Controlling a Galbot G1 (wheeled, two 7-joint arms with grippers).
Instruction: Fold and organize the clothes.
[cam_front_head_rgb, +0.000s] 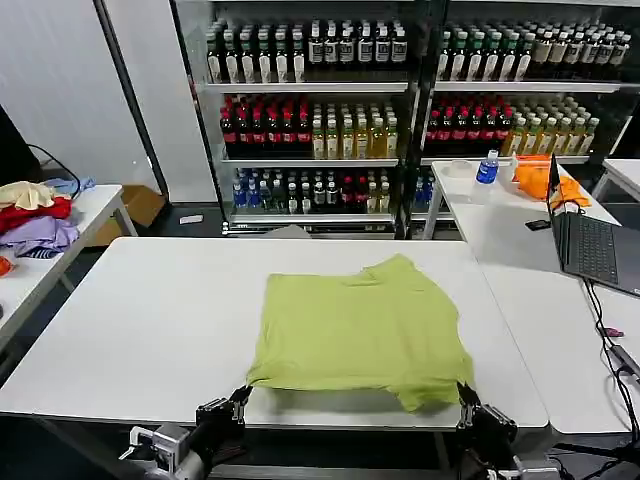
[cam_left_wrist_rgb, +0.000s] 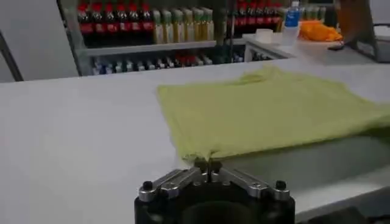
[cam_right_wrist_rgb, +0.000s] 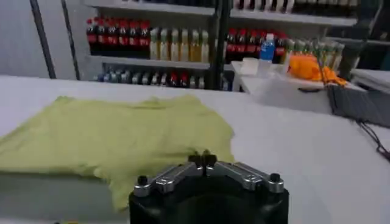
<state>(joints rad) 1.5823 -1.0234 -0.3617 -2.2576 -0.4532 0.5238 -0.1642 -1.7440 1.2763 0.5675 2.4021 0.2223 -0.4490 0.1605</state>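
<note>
The light yellow-green T-shirt (cam_front_head_rgb: 360, 325) lies spread out on the white table (cam_front_head_rgb: 150, 310), plain side up, with its near edge raised a little over a shadow. My left gripper (cam_front_head_rgb: 240, 393) is at the table's front edge, shut on the shirt's near left corner. In the left wrist view the gripper (cam_left_wrist_rgb: 207, 163) pinches the hem of the shirt (cam_left_wrist_rgb: 268, 109). My right gripper (cam_front_head_rgb: 463, 393) is shut on the near right corner. The right wrist view shows this gripper (cam_right_wrist_rgb: 205, 159) closed against the shirt (cam_right_wrist_rgb: 116, 134).
A side table at the left holds a red, purple and cream garment pile (cam_front_head_rgb: 35, 215). The right-hand table carries a laptop (cam_front_head_rgb: 590, 245), cables (cam_front_head_rgb: 610, 330), an orange cloth (cam_front_head_rgb: 535, 175) and a blue bottle (cam_front_head_rgb: 487, 167). Shelves of bottles (cam_front_head_rgb: 310, 100) stand behind.
</note>
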